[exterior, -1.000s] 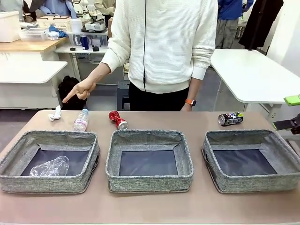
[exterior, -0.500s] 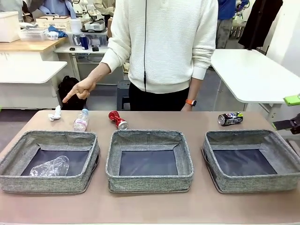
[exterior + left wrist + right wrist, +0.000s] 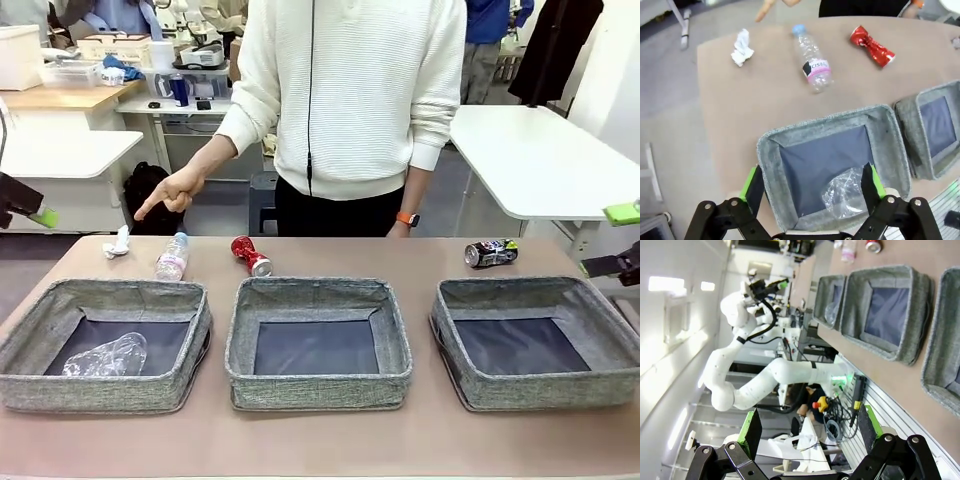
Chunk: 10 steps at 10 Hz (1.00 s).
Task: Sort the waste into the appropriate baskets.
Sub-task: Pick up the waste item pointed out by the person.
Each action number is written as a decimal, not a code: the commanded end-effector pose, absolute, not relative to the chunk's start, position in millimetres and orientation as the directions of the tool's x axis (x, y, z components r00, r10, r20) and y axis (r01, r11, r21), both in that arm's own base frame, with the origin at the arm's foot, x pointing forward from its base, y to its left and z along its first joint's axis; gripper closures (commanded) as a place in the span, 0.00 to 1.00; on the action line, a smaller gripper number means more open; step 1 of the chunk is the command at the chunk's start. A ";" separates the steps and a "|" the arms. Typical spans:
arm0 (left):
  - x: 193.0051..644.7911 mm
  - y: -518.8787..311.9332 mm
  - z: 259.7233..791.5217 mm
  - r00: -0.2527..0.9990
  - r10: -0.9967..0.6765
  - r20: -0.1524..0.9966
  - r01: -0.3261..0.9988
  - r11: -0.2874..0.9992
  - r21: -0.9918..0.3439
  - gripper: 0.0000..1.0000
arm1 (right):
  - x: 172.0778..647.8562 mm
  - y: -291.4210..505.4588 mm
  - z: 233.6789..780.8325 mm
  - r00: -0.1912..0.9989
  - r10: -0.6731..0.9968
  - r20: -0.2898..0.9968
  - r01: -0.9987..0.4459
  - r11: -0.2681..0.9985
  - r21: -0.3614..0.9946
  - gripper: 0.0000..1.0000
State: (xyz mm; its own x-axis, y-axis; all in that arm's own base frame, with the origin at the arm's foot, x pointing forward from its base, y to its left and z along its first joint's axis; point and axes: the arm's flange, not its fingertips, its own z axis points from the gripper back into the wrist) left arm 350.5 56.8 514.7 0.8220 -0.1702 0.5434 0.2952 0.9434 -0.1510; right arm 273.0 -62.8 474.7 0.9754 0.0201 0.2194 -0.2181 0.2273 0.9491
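**Front view.** You are looking across a brown table (image 3: 320, 440) at a person in a white top. Three grey fabric baskets sit in a row, and the middle basket (image 3: 320, 385) is your landmark.

- The left basket (image 3: 100, 392) stands just to its left and holds the crushed clear plastic bottle (image 3: 105, 355).
- The right basket (image 3: 540, 390) stands just to its right.
- The crushed red can (image 3: 251, 256) lies on the table just beyond the middle basket's far left corner.
- Farther left of that corner lies the small clear bottle with pink label (image 3: 172, 257), and past it the crumpled white paper (image 3: 119, 243).
- The crushed black can (image 3: 491, 253) lies well to the right of the middle basket, beyond the right basket's far rim.
- The person's hand (image 3: 168, 192) points downward, above and left of the middle basket, over the paper and bottle.
- The left gripper (image 3: 30, 208) is high at the picture's left edge, well away from the middle basket.
- The right gripper (image 3: 612, 240) is at the right edge, its two fingers apart.

**Left wrist view.** The left gripper's fingers are spread wide with nothing between them. It hangs over the left basket and the clear crushed bottle in it. The middle basket is at the picture's right edge.

**Right wrist view.** The picture is rolled sideways. The right gripper's fingers are also spread wide and hold nothing. The middle basket is at the upper right, between its two neighbours.
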 end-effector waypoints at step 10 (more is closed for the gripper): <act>570.6 64.2 387.5 0.909 -0.204 0.364 0.210 0.977 0.023 0.00 | 277.4 -61.9 476.4 0.972 0.001 0.236 -0.231 0.221 0.948 0.00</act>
